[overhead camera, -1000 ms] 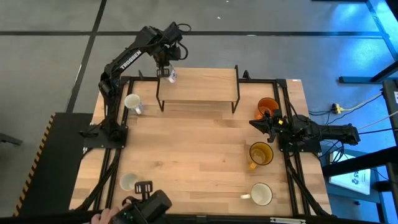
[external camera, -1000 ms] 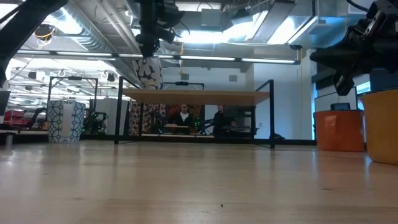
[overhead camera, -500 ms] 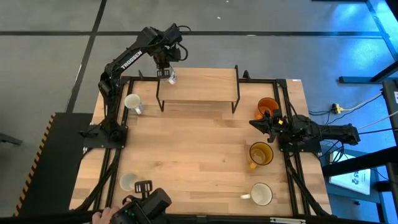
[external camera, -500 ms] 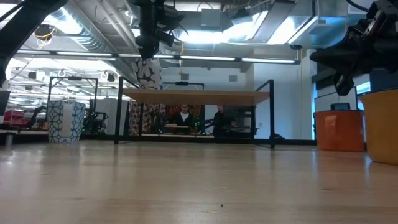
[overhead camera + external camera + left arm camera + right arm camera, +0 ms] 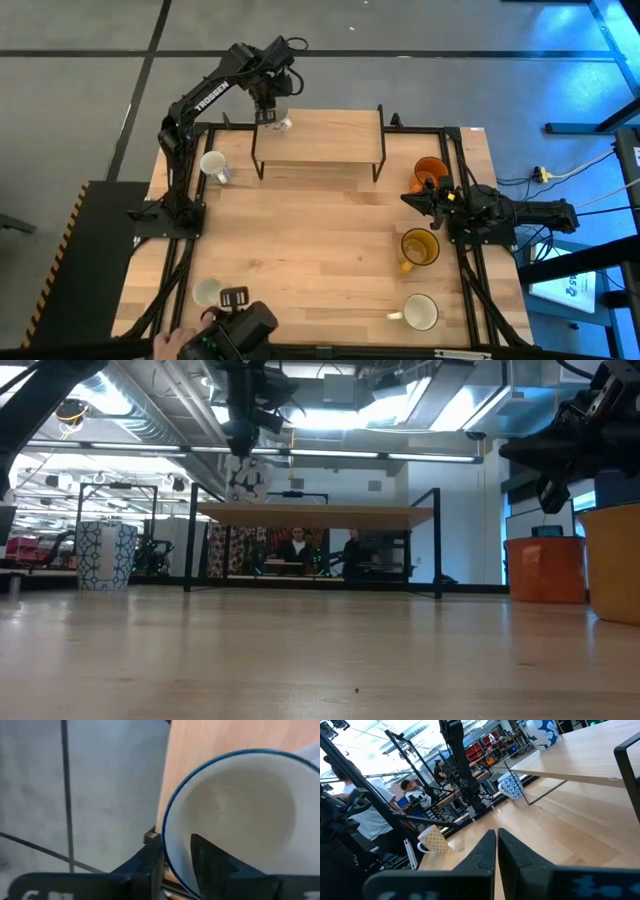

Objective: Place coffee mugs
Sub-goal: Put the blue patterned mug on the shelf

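Step in hand: setting a mug onto the raised shelf [image 5: 318, 135] that stands at the far edge of the surface [image 5: 310, 250]. The left gripper [image 5: 266, 112] is at the shelf's far-left corner, over a white, blue-patterned mug [image 5: 280, 123] that rests on the shelf top. In the left wrist view one finger sits inside the mug's rim [image 5: 235, 815] and the other outside its wall, with a visible gap, so the jaws appear to be parting from the wall; the release is judged to be under way, not complete.

The right gripper [image 5: 412, 196] waits at the right edge of the surface beside the orange mug [image 5: 431, 172], its jaws closed on nothing.

Remaining mugs on the surface:
- a white mug [image 5: 214, 166] near the left edge;
- a cream mug [image 5: 207, 292] at the near-left corner;
- an amber mug [image 5: 419, 247] near the right edge;
- a white mug [image 5: 420, 312] at the near-right corner.

Next move, as a judgement: open the left jaws fully, then lift straight up so the inner finger clears the rim without tipping the mug off the corner. The white mug near the left edge is the closest next pick.
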Controlling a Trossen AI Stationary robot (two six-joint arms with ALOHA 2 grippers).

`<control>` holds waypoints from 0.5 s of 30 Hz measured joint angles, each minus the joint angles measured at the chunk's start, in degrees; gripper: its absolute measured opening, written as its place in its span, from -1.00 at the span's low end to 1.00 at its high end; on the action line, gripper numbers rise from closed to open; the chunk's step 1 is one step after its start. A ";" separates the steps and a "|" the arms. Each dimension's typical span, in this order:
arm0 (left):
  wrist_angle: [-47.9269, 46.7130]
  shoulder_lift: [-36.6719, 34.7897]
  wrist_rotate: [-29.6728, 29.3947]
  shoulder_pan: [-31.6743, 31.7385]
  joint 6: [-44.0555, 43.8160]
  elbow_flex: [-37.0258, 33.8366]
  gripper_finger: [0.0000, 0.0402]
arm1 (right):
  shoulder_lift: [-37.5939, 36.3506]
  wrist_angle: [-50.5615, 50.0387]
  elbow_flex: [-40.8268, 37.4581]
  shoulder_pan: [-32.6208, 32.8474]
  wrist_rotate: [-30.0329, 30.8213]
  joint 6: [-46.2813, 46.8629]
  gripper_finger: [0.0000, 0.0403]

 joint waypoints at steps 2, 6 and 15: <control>0.82 0.00 -1.42 -0.27 0.12 0.00 -0.51 | -0.01 0.00 0.00 0.01 0.00 0.00 -0.97; 2.14 0.00 -4.52 -0.50 0.57 0.00 -0.49 | 0.00 0.02 0.00 -0.01 -0.02 0.00 -0.97; 2.95 0.00 -4.19 -3.21 -3.29 3.50 -0.49 | -0.01 0.04 0.00 0.00 -0.02 0.00 -0.97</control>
